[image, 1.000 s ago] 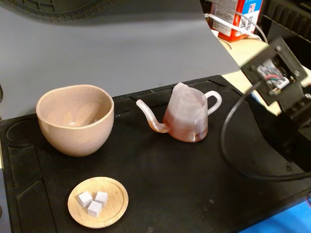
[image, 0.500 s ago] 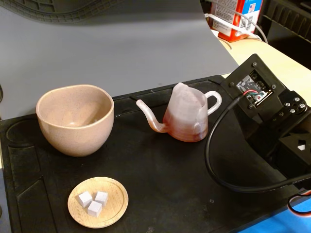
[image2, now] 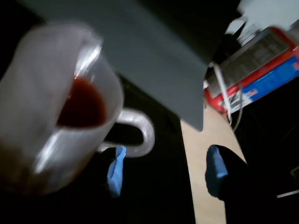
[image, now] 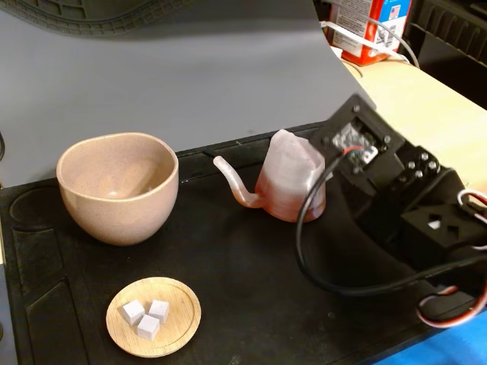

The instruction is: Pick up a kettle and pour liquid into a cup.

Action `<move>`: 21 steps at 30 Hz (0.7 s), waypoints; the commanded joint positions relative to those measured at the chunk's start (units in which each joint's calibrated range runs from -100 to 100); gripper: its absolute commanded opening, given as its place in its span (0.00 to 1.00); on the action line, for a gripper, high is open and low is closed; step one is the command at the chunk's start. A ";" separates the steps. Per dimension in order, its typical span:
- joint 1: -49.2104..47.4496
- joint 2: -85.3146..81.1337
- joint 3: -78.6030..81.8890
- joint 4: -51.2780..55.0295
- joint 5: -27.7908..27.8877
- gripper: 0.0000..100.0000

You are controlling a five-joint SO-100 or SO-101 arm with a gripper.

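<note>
The kettle stands upright on the black mat in the fixed view, spout pointing left toward the cup, which is about a hand's width away and looks empty. Reddish-brown liquid shows inside the kettle in the wrist view. My arm is right of the kettle, with its fingertips hidden there. In the wrist view my gripper is open, with blue pads wide apart. The left pad sits just under the loop handle. Nothing is gripped.
A small wooden dish with three white cubes lies at the front left of the mat. A red and blue carton stands at the back right on a pale wooden table. A grey board rises behind the mat.
</note>
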 commanded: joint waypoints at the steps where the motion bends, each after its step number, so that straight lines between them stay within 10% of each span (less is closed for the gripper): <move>1: 0.02 4.27 -4.65 -5.34 0.28 0.22; 21: 2.31 10.84 -14.81 -5.51 0.23 0.22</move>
